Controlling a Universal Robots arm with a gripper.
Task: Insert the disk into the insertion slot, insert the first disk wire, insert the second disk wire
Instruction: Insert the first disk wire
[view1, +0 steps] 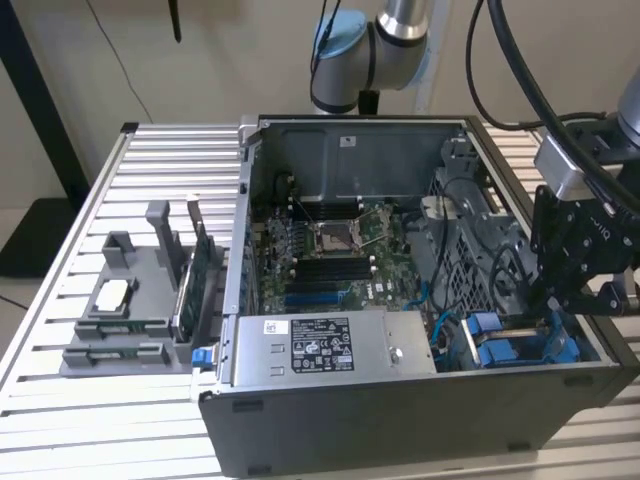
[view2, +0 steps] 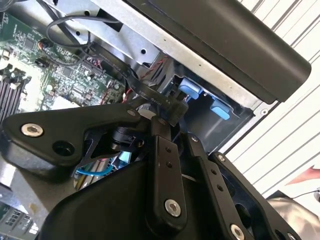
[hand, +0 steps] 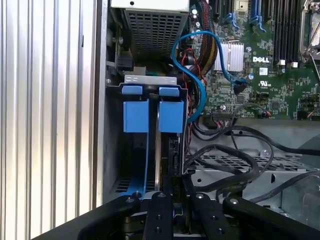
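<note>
Now: disk (hand: 171, 116) in bright blue plastic carrier seated inside open black metal computer case (view1: 420, 420); black tool (hand: 175, 195) closed on black wire connector (hand: 175, 160) within same case.

A robotics lab: opened computer case (view1: 400, 425) on a slatted aluminium table (view1: 100, 420) under a robot arm (view1: 400, 40).

The arm (view1: 372, 45) comes in from the top of the exterior view, its blue-capped joint (view1: 340, 40) high at the back. Its wrist (view1: 575, 165) sits at the exterior view's right. It carries the black end effector (view1: 562, 300), which points steeply downward.
</note>
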